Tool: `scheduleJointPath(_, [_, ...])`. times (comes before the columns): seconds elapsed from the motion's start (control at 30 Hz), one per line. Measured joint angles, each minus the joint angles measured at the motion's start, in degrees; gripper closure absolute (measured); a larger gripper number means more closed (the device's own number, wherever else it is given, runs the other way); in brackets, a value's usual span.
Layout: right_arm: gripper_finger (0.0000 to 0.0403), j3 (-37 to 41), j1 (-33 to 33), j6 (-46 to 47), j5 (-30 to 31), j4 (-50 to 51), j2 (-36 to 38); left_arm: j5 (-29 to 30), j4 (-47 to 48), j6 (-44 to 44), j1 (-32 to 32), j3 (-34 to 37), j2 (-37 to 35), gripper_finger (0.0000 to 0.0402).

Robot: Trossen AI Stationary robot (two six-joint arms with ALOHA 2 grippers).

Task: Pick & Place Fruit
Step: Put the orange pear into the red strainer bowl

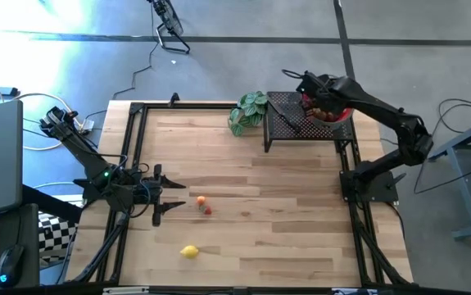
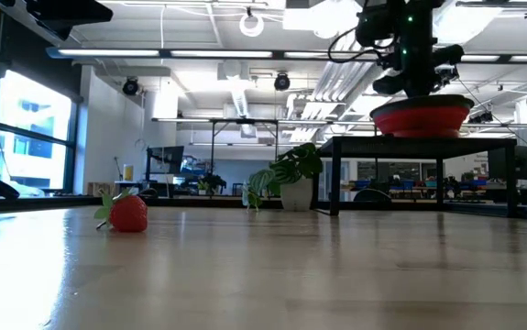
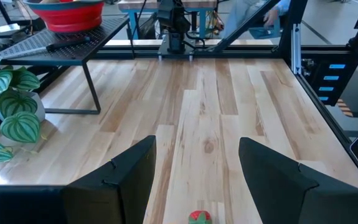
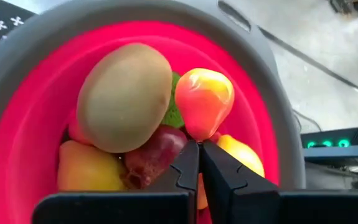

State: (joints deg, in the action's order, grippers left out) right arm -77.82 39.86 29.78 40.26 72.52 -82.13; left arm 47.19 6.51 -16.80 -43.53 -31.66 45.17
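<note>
A yellow fruit (image 1: 189,251) is seen nearest the front edge of the wooden table (image 1: 284,221), lying alone. Farther in, a small orange fruit (image 1: 201,200) and a strawberry (image 1: 207,211) lie close together, just ahead of the left gripper (image 1: 172,199), whose fingers are spread with nothing between them. A leafy plant (image 1: 249,111) is set near the far edge, beside a black mesh stand (image 1: 288,123). On the stand a red bowl (image 4: 241,118) is heaped with fruit (image 4: 126,96); the right gripper (image 4: 198,163) is held over it, fingers closed on the stem end of a small red-and-yellow pear.
</note>
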Motion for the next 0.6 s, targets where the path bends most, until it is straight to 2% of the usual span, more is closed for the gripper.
scheduleJointPath(0.17, [0.0395, 0.00, 1.67, -0.02, -4.39, 0.26, -0.02, 0.08, 0.01, 0.00, 0.00, 0.00, 0.00, 0.0179])
scheduleJointPath(0.27, [0.0379, 0.00, 2.26, -0.69, -4.35, 0.26, -0.02, 0.08, 0.01, 0.00, 0.00, 0.00, 0.00, 0.0179])
scheduleJointPath(0.47, [0.0315, 0.00, 2.28, -3.05, -4.20, 0.63, -0.02, 0.08, 0.01, 0.00, 0.00, 0.00, 0.00, 0.0179])
scheduleJointPath(0.6, [0.0273, 0.00, 1.65, -4.61, -1.24, 0.63, -0.02, 0.08, 0.01, 0.00, 0.00, 0.00, 0.00, 0.0179])
